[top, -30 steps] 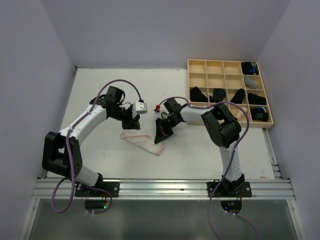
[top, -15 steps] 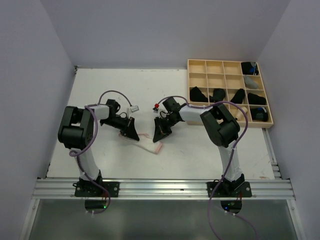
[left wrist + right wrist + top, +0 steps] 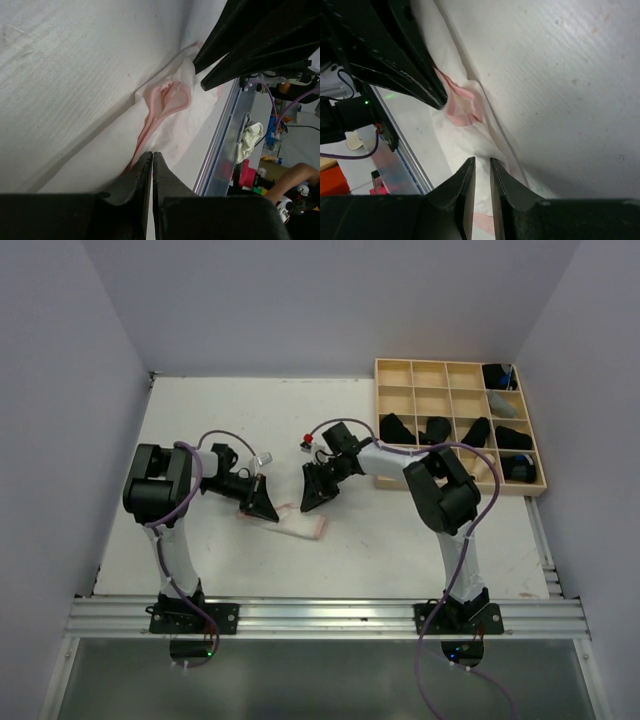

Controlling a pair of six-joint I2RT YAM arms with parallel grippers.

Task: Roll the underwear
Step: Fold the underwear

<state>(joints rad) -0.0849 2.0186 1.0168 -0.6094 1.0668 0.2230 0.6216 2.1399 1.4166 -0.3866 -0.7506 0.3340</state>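
Right now you have the underwear (image 3: 303,523), the whitish pair with pink edging, lying on the table (image 3: 200,420) between the two grippers, gathered into a narrow strip. Its long axis runs from the left gripper (image 3: 266,508) toward the near right, slightly slanted. You can see that gripper's jaws almost pressed together, pinching the pink hem. The right gripper (image 3: 308,502) sets its tips on the cloth, jaws parted by a narrow slit. Black rolls (image 3: 437,429) sit in the tray (image 3: 455,390), well apart.

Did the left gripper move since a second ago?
Yes. The left gripper moved nearer the rail, down onto the left end of the underwear.
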